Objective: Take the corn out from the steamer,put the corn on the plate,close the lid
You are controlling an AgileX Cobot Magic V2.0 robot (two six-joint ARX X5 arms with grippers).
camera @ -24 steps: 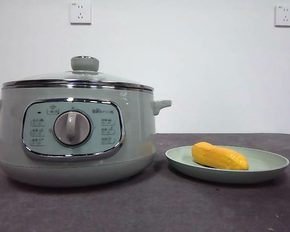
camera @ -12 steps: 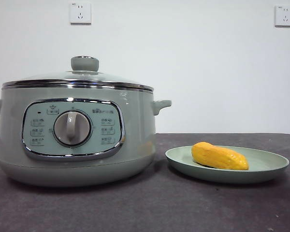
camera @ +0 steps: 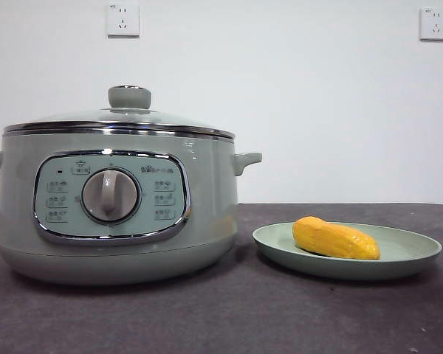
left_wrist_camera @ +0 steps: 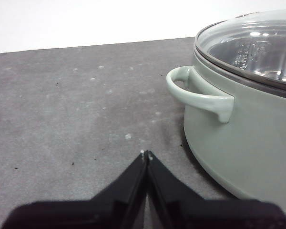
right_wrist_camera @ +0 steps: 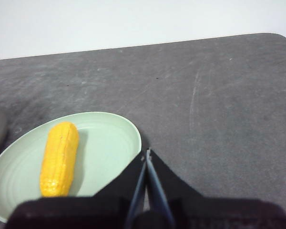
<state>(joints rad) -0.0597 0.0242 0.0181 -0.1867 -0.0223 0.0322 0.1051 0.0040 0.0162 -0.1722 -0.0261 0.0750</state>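
Observation:
The sage-green steamer (camera: 111, 206) stands at the left of the front view with the glass lid (camera: 118, 122) seated on its chrome rim. To its right the yellow corn (camera: 334, 239) lies on the pale green plate (camera: 399, 262). My left gripper (left_wrist_camera: 146, 155) is shut and empty above the table beside the steamer's side handle (left_wrist_camera: 200, 98); the lid (left_wrist_camera: 257, 45) shows closed there. My right gripper (right_wrist_camera: 146, 153) is shut and empty, just off the rim of the plate (right_wrist_camera: 109, 143) that holds the corn (right_wrist_camera: 59, 157). Neither gripper appears in the front view.
The dark grey table (camera: 229, 317) runs under everything, and its far edge and rounded corner (right_wrist_camera: 276, 38) show in the right wrist view. A white wall with two sockets (camera: 122, 20) stands behind.

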